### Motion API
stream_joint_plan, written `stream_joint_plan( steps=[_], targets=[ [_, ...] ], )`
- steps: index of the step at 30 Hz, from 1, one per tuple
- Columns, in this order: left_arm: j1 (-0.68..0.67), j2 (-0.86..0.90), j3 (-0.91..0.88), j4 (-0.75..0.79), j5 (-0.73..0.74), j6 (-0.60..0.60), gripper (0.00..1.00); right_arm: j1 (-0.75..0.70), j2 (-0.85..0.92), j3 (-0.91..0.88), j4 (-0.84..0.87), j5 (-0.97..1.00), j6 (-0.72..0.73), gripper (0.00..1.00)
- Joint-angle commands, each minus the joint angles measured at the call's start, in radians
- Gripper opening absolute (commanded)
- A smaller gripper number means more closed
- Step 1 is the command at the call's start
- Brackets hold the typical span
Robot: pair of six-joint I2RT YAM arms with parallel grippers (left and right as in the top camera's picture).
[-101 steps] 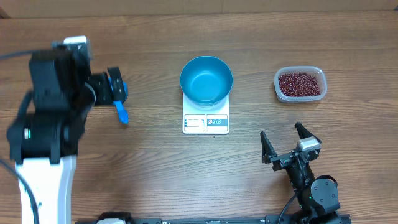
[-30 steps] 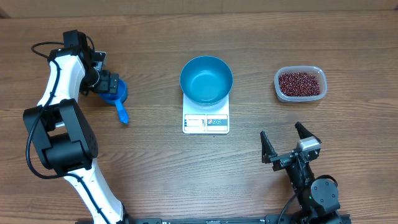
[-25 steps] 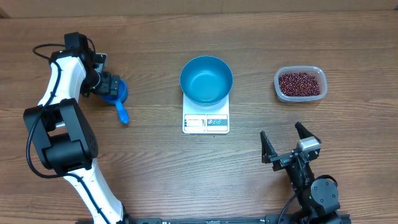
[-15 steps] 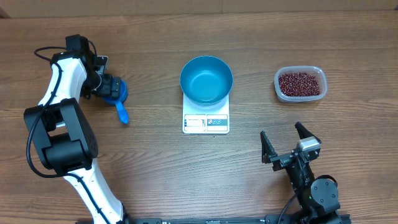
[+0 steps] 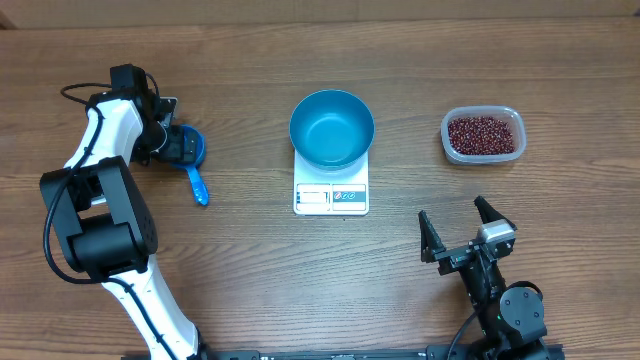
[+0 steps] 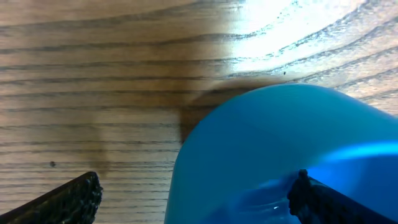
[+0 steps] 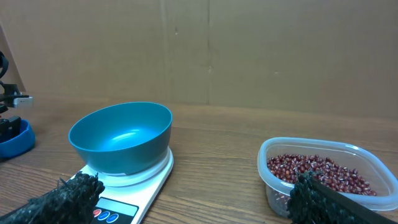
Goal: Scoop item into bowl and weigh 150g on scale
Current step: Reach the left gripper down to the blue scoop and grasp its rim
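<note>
Two arms were at the desk (image 5: 250, 290) in this one. The left claw (image 5: 178, 145) was down low over the little blue scoop (image 5: 197, 183). The scoop lay toward the far left corner of the desk with its handle pointing back at the near edge. That claw was spread wide, with just one side of the scoop's round cup sitting between its fingers (image 6: 78, 199). From the wrist camera one finger had bare wood between it and the cup. The other sat in front of the blue, so I couldn't tell if it was touching.

The teal bowl (image 5: 332, 128) sat right on top of the white scale (image 5: 331, 198), around the middle of the desk and a bit toward the far edge. It covered most of the scale, leaving just the display strip and buttons poking out on the near side. Inside, the bowl showed only smooth blue walls. Couldn't read the display, too small.

All the beans (image 5: 483, 135) were in a clear plastic tub (image 5: 445, 128) over toward the far right corner, well apart from the bowl and scale. They were dark red-brown, a loose heap covering the bottom.

The right claw (image 5: 460, 230) hung close to the near edge on the right side, spread wide too and pinching nothing. It pointed at the far edge, with the tub and the scale both in its camera view.
</note>
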Motion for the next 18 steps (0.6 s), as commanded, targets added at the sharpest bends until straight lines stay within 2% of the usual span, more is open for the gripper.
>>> stream_joint_plan(
  steps=[1,5,9,14,18],
  targets=[
    [0.001,0.013,-0.008,0.008,0.011,-0.011,1.00,-0.007,-0.007,-0.011,0.003,0.010,0.002,1.00],
    [0.001,0.013,-0.008,0.018,0.011,-0.011,1.00,-0.007,-0.007,-0.011,0.003,0.010,0.002,1.00],
    [0.001,0.013,-0.008,0.025,0.011,-0.011,0.89,-0.007,-0.007,-0.011,0.003,0.010,0.002,1.00],
    [0.001,0.013,-0.008,0.031,0.011,-0.010,0.70,-0.007,-0.007,-0.011,0.003,0.010,0.002,1.00],
    [0.001,0.013,-0.008,0.032,0.011,-0.010,0.41,-0.007,-0.007,-0.011,0.003,0.010,0.002,1.00]
  ],
)
